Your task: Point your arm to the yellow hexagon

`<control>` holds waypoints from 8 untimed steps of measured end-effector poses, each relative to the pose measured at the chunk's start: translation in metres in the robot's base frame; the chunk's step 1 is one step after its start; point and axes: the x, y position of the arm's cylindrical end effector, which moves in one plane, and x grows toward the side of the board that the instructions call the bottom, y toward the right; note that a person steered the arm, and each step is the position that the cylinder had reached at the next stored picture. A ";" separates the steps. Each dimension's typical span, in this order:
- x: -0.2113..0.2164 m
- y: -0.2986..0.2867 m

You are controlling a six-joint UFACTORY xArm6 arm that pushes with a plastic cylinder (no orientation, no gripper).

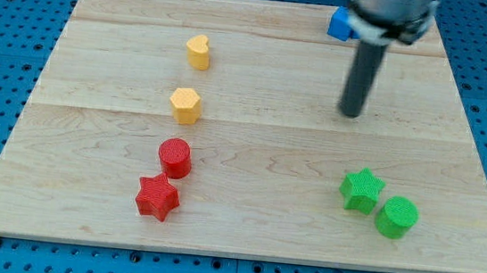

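Observation:
The yellow hexagon (185,105) sits left of the board's middle. A yellow heart-shaped block (199,51) stands above it, toward the view's top. My rod comes down from the view's top right, and my tip (350,114) is moving just over the board far to the right of the yellow hexagon, at about the same height in the view. Nothing touches my tip.
A red cylinder (174,158) and a red star (158,197) lie below the yellow hexagon. A green star (362,189) and a green cylinder (396,216) sit at the lower right. A blue block (339,23) is partly hidden behind the arm at the top. The wooden board (243,235) lies on a blue pegboard.

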 end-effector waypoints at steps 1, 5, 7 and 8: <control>-0.058 0.073; -0.101 0.115; -0.103 0.123; -0.113 0.124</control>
